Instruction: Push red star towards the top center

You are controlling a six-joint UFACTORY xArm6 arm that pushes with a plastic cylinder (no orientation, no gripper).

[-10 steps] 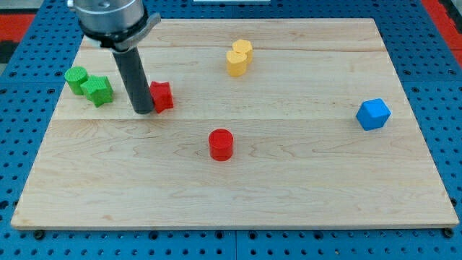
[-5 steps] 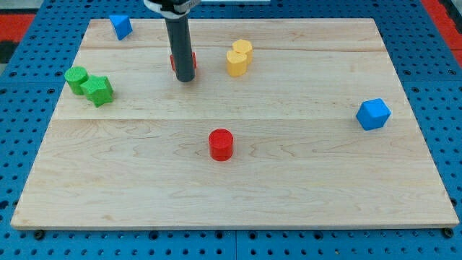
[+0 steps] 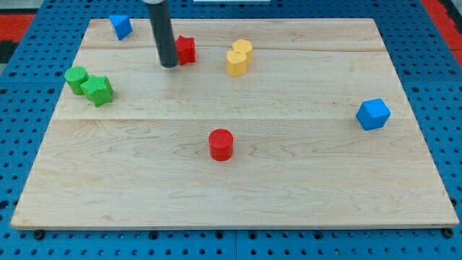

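Here our tip [image 3: 169, 65] rests on the pale wooden counter [image 3: 289, 180] near its top edge, left of centre, with the dark rod rising straight out of the view's top. We carry no claw at all, only this rod, so there is nothing to spread or press together. The small red star-shaped block [image 3: 186, 49] sits just beside the rod on the view's right, touching it or nearly so, and lies close to the counter's top edge, a little left of its middle.

Further right along that edge stand two yellow rounded blocks [image 3: 238, 58], pressed against each other. A small blue block [image 3: 120, 26] sits in the counter's top left corner. Near the left edge, two green blocks [image 3: 89, 84] huddle together, the rightward one star-like. A red cylinder block [image 3: 221, 144] stands near the counter's centre, well apart from everything else. A blue cube-like block [image 3: 373, 113] sits by the right edge.
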